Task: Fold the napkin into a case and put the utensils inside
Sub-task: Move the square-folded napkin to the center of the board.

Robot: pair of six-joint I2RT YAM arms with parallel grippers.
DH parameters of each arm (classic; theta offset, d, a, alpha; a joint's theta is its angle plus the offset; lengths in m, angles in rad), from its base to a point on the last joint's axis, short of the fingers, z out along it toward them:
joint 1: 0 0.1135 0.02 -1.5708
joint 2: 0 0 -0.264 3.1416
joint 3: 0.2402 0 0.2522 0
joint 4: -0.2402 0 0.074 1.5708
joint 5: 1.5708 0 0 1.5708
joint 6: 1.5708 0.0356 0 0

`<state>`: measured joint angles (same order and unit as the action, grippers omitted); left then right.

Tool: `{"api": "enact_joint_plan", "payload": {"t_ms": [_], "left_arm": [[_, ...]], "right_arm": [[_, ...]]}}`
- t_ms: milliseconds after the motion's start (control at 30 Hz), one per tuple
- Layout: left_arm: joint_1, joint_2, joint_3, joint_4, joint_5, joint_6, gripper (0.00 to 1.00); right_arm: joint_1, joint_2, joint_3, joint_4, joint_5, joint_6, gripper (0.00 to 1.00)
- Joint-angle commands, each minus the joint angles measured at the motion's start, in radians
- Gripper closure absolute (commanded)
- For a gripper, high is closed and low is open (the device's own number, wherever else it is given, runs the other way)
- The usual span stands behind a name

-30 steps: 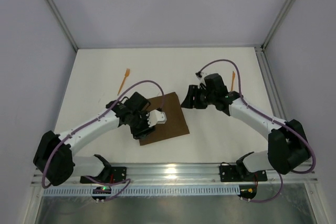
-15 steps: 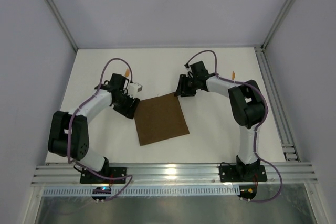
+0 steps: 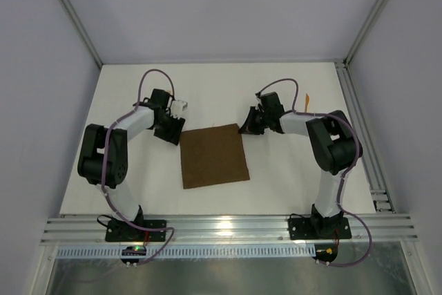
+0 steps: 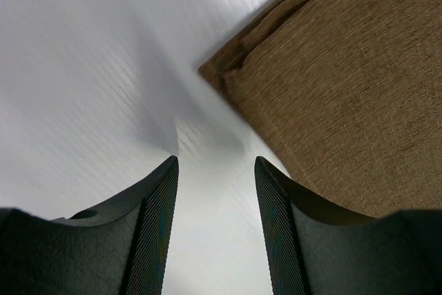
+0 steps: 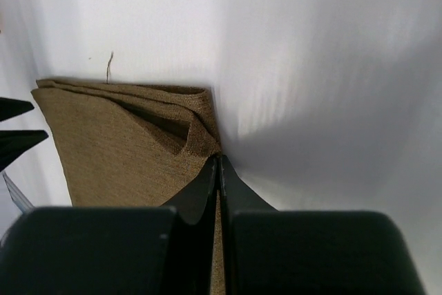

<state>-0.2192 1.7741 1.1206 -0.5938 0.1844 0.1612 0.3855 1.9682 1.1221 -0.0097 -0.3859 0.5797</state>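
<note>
Top external view: the napkin (image 3: pixel 214 155) lies flat on the white table (image 3: pixel 138 184) as a brown square, slightly turned, between the two arms. Both wrist views show stacked layers at its edges, so it is folded at least once.

The left claw (image 3: pixel 175 133) sits just off the napkin's far left corner. In the left wrist view its fingers (image 4: pixel 155 233) stand apart over bare table, with the corner just ahead and to their right.

The right claw (image 3: pixel 247 128) is at the far right corner. In the right wrist view its jaws are pressed together, tips against the curled corner fold; whether any cloth is caught between them cannot be told.

One thin orange utensil (image 3: pixel 307 100) lies beyond the right arm, well apart from the napkin.
</note>
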Motion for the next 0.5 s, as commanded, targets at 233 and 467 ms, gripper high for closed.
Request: {"api": "enact_joint_plan", "payload": {"t_ms": [233,467], "left_arm": [[0.003,-0.008,0.088,-0.034,0.058,0.02,0.48],[0.0,0.033,0.13,-0.084,0.076,0.041,0.48]], "right_arm": [[-0.036,-0.23,-0.352,0.209,0.082,0.132,0.97],[-0.005,-0.467,-0.746,0.384,0.231,0.385,0.97]]}}
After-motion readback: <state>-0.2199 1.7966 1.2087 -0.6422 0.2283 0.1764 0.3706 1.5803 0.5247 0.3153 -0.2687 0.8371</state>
